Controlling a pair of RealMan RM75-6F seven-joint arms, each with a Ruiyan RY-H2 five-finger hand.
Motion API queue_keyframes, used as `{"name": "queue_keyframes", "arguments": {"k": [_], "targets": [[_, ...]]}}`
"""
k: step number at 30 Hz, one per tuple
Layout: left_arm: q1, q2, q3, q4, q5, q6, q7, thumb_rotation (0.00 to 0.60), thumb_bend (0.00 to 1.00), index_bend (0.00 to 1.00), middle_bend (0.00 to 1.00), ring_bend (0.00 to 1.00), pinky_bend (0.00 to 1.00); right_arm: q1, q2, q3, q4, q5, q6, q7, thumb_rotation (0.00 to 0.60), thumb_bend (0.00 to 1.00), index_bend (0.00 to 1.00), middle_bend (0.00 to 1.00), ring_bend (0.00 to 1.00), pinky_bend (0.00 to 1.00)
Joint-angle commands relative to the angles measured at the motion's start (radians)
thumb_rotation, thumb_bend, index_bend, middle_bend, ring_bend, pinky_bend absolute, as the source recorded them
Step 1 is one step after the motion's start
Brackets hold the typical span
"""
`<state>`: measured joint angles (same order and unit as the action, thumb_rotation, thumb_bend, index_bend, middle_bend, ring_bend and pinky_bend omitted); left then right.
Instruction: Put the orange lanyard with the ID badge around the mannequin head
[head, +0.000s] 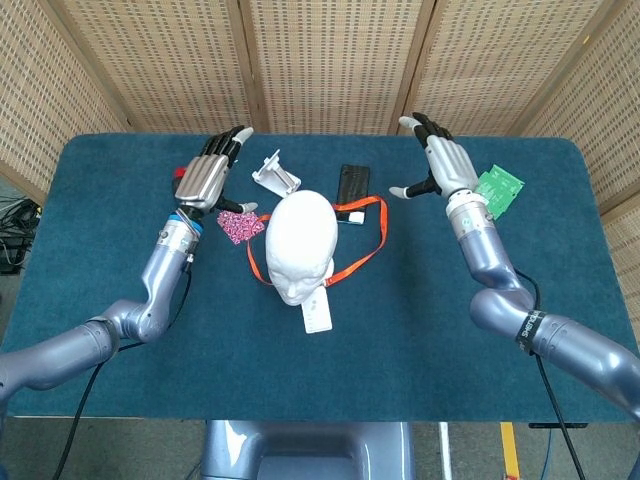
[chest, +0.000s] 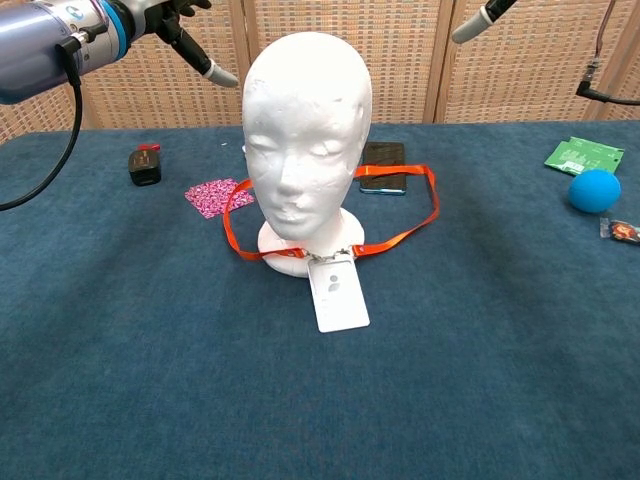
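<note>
Hovering above the far part of the table, the left hand (head: 208, 177) has its fingers spread and holds nothing; the right hand (head: 445, 166) hangs likewise, fingers apart and empty. Between them stands the white mannequin head (head: 299, 243), upright on its round base. The orange lanyard (chest: 412, 222) lies on the blue table (head: 420, 340) in a loop around the base, one side trailing over the dark phone (head: 353, 186) behind. Its white ID badge (chest: 338, 293) rests flat in front of the base. A pink patterned square (head: 239, 225) lies just left of the head.
</note>
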<state>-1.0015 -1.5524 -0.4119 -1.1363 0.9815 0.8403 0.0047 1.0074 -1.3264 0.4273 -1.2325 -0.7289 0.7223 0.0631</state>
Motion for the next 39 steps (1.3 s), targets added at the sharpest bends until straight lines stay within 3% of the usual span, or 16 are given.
{"name": "queue_keyframes", "arguments": {"k": [1,5,11,13,14,16,18,21,28,33,39], "targets": [[0.006,0.005,0.004,-0.006,0.024,0.017,-0.019,0.6,0.12,0.0,0.0,0.0,0.0,-0.007,0.006,0.0,-0.005,-0.004,0.004,0.0,0.6,0.0,0.0,0.0,0.0,0.0],[0.019,0.019,0.007,-0.026,0.043,0.042,-0.026,0.6,0.12,0.0,0.0,0.0,0.0,-0.019,0.02,0.001,-0.021,-0.007,0.021,-0.003,0.6,0.03,0.0,0.0,0.0,0.0],[0.13,0.141,0.049,-0.144,0.114,0.169,-0.01,0.6,0.12,0.0,0.0,0.0,0.0,-0.123,0.115,-0.012,-0.129,-0.066,0.151,-0.009,0.6,0.14,0.0,0.0,0.0,0.0],[0.159,0.18,0.06,-0.182,0.119,0.187,-0.004,0.6,0.11,0.0,0.0,0.0,0.0,-0.153,0.128,-0.017,-0.15,-0.087,0.205,-0.012,0.6,0.2,0.0,0.1,0.06,0.0],[0.187,0.211,0.069,-0.211,0.121,0.203,-0.003,0.6,0.1,0.0,0.0,0.0,0.0,-0.179,0.134,-0.019,-0.162,-0.101,0.253,-0.013,0.6,0.26,0.0,0.2,0.16,0.04],[0.247,0.274,0.092,-0.269,0.129,0.239,-0.008,0.6,0.06,0.0,0.0,0.0,0.0,-0.232,0.156,-0.036,-0.196,-0.138,0.308,0.003,0.6,0.39,0.0,0.4,0.42,0.27],[0.298,0.325,0.115,-0.318,0.14,0.271,-0.003,0.6,0.02,0.0,0.0,0.0,0.0,-0.273,0.181,-0.065,-0.224,-0.175,0.328,0.003,0.6,0.52,0.0,0.6,0.65,0.61],[0.378,0.379,0.155,-0.375,0.153,0.336,0.011,0.6,0.0,0.0,0.0,0.0,0.0,-0.328,0.203,-0.116,-0.257,-0.235,0.362,-0.014,0.6,0.66,0.0,0.73,0.78,0.8],[0.543,0.468,0.245,-0.471,0.192,0.466,0.033,0.6,0.0,0.0,0.0,0.0,0.0,-0.44,0.237,-0.208,-0.339,-0.413,0.435,0.05,0.6,0.82,0.0,0.79,0.85,0.94],[0.637,0.488,0.286,-0.521,0.182,0.539,0.059,0.6,0.0,0.0,0.0,0.0,0.0,-0.486,0.272,-0.343,-0.408,-0.602,0.381,0.073,0.6,0.86,0.0,0.8,0.88,0.99],[0.694,0.488,0.301,-0.54,0.212,0.581,0.033,0.6,0.0,0.0,0.0,0.0,0.0,-0.476,0.243,-0.429,-0.447,-0.752,0.312,0.057,0.6,0.87,0.0,0.8,0.88,0.99]]}}
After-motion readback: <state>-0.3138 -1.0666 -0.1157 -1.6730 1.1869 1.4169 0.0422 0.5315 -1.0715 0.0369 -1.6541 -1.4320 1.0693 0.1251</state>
